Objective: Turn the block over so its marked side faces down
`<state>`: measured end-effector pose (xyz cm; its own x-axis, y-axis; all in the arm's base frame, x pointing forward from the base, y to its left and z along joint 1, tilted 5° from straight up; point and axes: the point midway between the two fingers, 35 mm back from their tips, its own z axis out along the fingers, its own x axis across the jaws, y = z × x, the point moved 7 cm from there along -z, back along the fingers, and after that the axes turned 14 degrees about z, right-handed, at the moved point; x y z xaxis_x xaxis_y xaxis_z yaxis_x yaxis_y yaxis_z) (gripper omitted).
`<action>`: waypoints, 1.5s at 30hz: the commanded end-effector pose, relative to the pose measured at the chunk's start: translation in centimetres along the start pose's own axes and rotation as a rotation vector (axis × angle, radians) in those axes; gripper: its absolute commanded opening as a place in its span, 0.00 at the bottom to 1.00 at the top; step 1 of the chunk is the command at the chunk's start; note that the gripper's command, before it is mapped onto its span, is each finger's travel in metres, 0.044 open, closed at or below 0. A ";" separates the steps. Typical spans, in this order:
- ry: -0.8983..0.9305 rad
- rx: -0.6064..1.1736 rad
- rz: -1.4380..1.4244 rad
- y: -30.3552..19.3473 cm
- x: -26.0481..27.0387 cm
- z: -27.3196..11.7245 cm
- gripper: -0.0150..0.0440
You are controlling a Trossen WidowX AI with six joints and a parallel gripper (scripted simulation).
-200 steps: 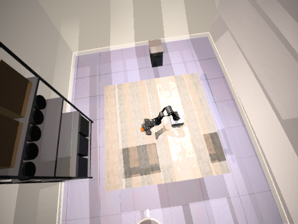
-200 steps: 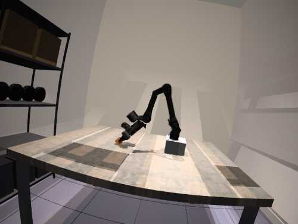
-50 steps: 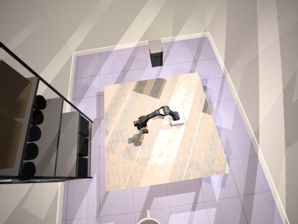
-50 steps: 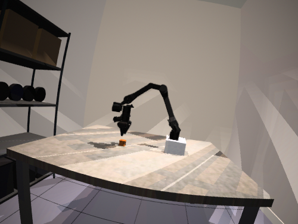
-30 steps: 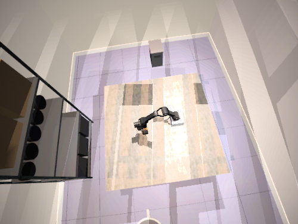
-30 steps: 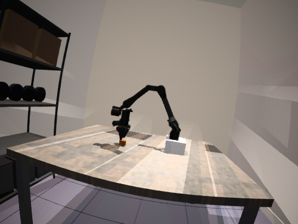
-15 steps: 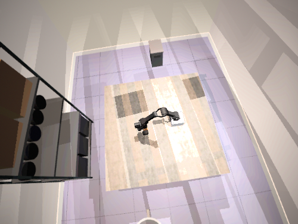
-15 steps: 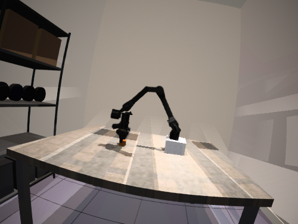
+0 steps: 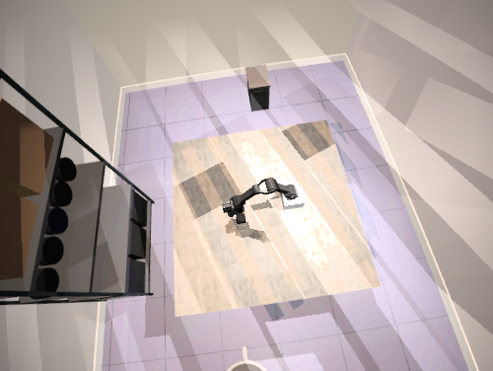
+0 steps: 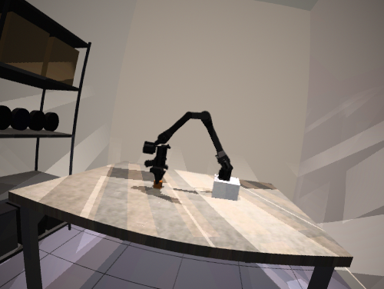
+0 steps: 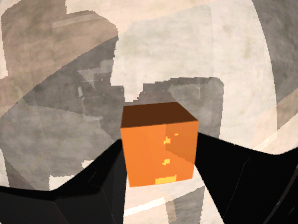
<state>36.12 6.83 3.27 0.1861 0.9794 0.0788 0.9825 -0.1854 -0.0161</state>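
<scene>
The small orange block (image 10: 157,185) (image 11: 160,155) stands on the table (image 9: 207,276) (image 10: 115,207), its lower part showing below the fingertips in the exterior view. In the wrist view its face toward the camera is orange with small yellow light patches, and an adjoining face is dark brown. I cannot tell which side is marked. My gripper (image 10: 157,181) (image 11: 157,141) points down and is shut on the block, one black finger against each side. In the top view the block is hidden. The underside of the block is hidden too.
The arm's white base block (image 9: 294,201) (image 10: 226,190) stands on the table, to the right of the gripper in the top and exterior views. A tall shelf rack (image 9: 98,227) (image 10: 81,81) with boxes and dark round things stands off the table at the left. Striped shadows cross the table.
</scene>
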 end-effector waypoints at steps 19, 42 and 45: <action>0.002 -0.008 0.002 -0.1 0.0 -2.8 0.25; 0.082 -0.357 -0.003 -2.5 -0.5 -1.2 0.25; 0.095 -0.403 -0.001 -2.9 -0.7 -1.1 0.25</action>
<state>33.62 6.67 4.42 0.1639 0.9731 0.1620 0.9164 -0.2109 0.3401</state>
